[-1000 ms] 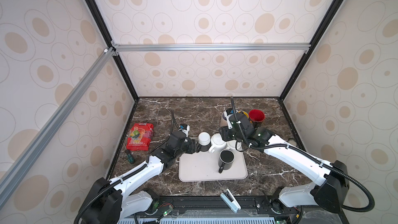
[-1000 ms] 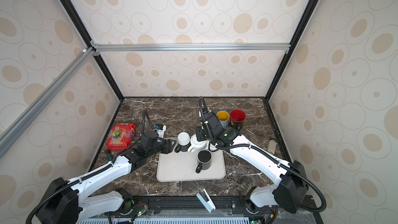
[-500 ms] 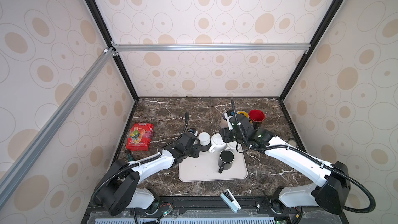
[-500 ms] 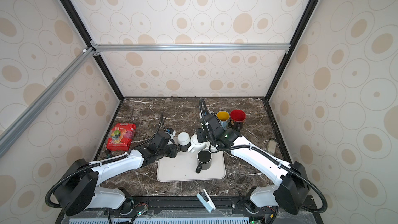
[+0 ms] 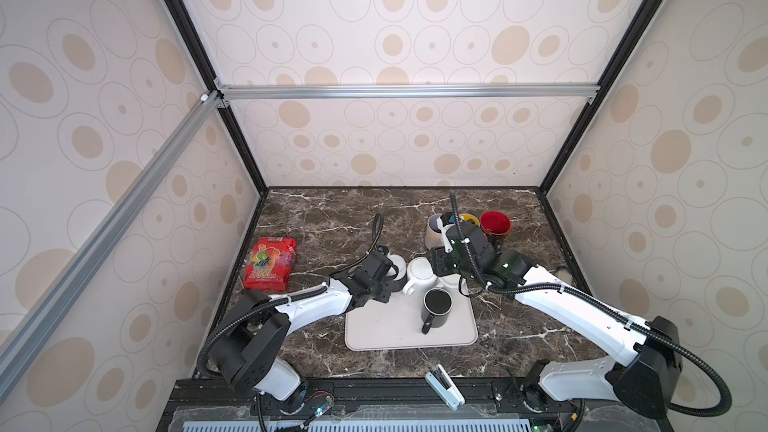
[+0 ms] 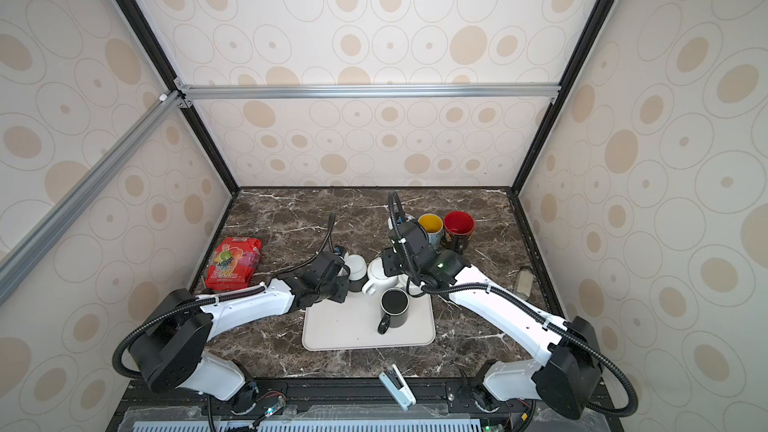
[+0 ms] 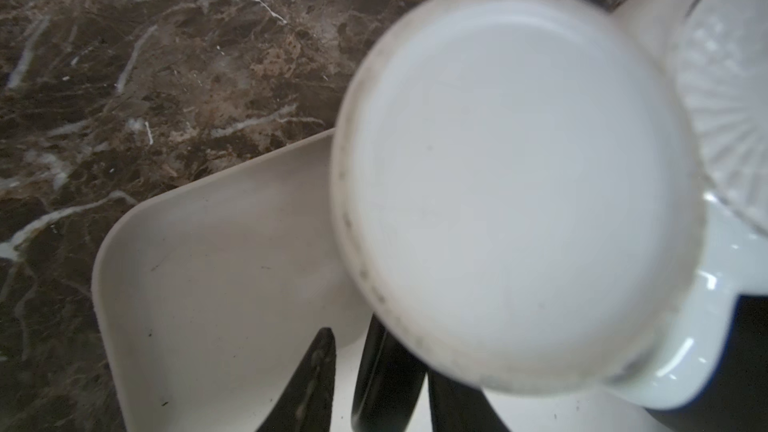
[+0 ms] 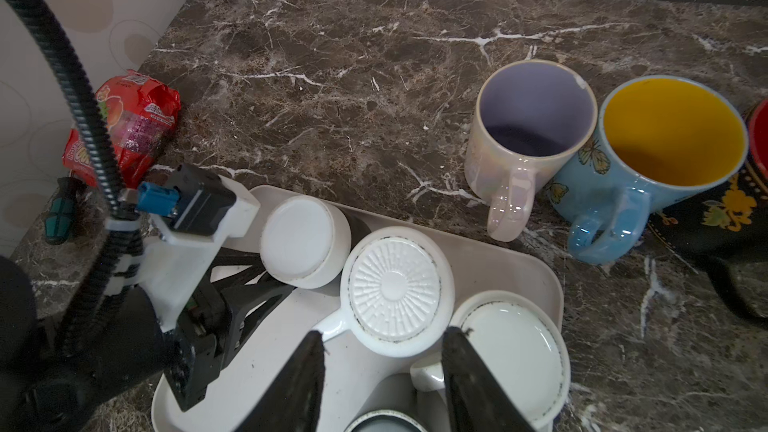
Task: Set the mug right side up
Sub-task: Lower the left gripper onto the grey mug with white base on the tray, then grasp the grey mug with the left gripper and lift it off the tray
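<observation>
Three bottom-up mugs on tray (image 5: 374, 334): from the left, the dark-sided mug (image 5: 397, 263), the ribbed mug (image 5: 420, 272) and the plain white mug (image 8: 511, 338); none is turned yet.
Step in hand: you look to be taking the dark-sided mug with the left gripper (image 5: 392, 282).
Doing it well: seat the jaws square on the handle below the base. Lift clear of the tray lip before you roll it. Swing the mouth toward 9 o'clock, away from the ribbed mug touching it at 3 o'clock.
Risk: a shallow pinch on glazed ware may slip mid-roll.
Mug's place: the tray's 11 o'clock corner, base tipped up toward the wrist camera.
Mug to left fingers (image 8: 266, 284): they reach in from its 7 o'clock side, around the handle. They are set narrow, but you cannot tell whether they grip.
Right gripper (image 8: 380, 338): jaws apart and empty, above the tray at 1 o'clock, over the ribbed mug's near edge; keep it clear.
Black mug (image 5: 436, 305): upright at 4 o'clock of your mug; don't knock it.
</observation>
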`<state>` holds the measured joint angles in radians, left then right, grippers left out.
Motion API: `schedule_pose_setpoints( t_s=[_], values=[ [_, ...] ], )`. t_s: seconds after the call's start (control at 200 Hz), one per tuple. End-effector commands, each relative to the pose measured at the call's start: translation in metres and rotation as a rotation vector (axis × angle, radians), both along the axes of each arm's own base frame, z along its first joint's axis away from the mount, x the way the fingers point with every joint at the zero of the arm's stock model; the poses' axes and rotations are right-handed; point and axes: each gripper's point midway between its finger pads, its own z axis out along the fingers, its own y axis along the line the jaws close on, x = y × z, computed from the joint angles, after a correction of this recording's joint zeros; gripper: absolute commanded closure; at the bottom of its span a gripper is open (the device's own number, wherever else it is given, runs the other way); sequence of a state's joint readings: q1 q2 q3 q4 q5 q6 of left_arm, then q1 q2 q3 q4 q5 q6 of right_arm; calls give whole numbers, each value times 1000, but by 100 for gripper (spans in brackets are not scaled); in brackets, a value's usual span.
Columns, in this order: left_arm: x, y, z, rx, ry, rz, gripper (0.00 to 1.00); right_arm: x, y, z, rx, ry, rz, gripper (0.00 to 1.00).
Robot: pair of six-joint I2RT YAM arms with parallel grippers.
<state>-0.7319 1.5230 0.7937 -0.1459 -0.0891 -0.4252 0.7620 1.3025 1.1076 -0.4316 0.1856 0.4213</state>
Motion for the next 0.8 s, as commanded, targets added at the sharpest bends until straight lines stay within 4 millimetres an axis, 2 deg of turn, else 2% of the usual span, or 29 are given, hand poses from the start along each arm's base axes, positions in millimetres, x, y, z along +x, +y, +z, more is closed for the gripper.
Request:
schedule_pose_setpoints(
  t_s=[0.0,0.255,0.38,0.585,0.7,0.795],
  values=[
    [8,-3,8,38,-30,-6,66,-4,-5,3,1,-17,-8,52],
    [11,-1,12,46,-47,14,80,-6,-5,6,13,-23,0,52],
    [10,1,13,57,-58,21,100,-7,-4,5,14,-19,4,53],
    [10,10,25,63,-98,44,100,-8,0,2,26,-3,17,54],
    [9,14,41,53,-130,49,100,-10,4,2,41,9,27,54],
    [8,17,63,23,-173,61,100,-13,5,4,62,14,33,54]
  ],
)
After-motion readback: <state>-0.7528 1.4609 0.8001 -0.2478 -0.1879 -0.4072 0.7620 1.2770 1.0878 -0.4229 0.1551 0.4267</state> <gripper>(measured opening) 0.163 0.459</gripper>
